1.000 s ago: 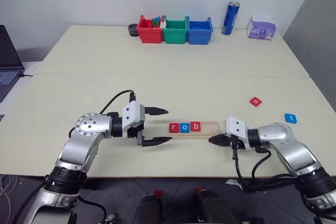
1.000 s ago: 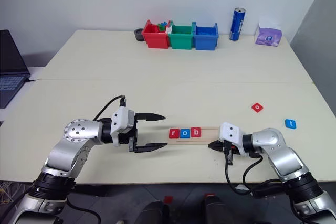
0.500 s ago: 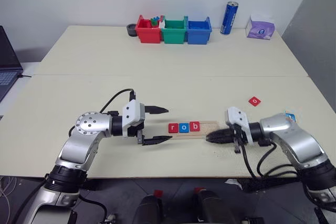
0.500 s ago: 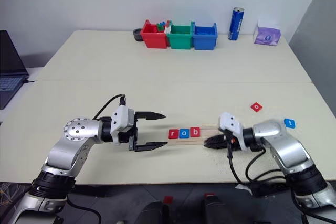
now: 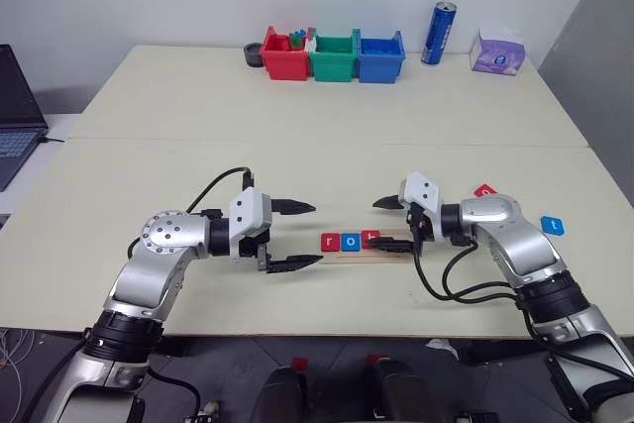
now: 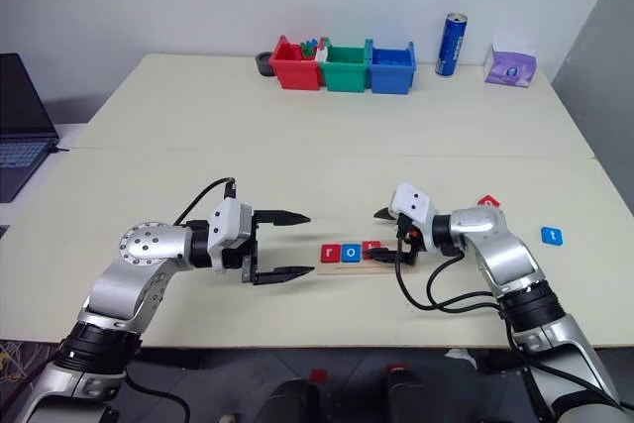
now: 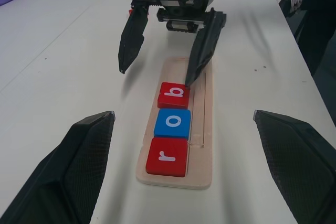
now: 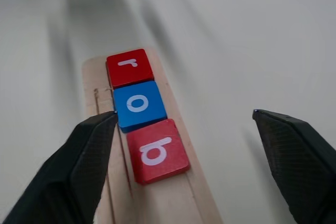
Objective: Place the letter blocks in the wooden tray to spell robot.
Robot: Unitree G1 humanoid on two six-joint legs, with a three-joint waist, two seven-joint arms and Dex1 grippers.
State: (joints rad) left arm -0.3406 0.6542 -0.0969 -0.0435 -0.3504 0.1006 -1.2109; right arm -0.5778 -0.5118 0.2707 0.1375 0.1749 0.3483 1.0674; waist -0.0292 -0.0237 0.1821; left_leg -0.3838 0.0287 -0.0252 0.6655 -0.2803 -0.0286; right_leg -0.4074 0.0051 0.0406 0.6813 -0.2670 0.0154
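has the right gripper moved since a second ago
Yes. The right gripper was off the right end of the wooden tray; it now sits over that end, close to the red b block, with its fingers spread.

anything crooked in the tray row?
Yes: the red b block sits skewed in the wooden tray, not squared up with the blue o block and red r block, which look square.
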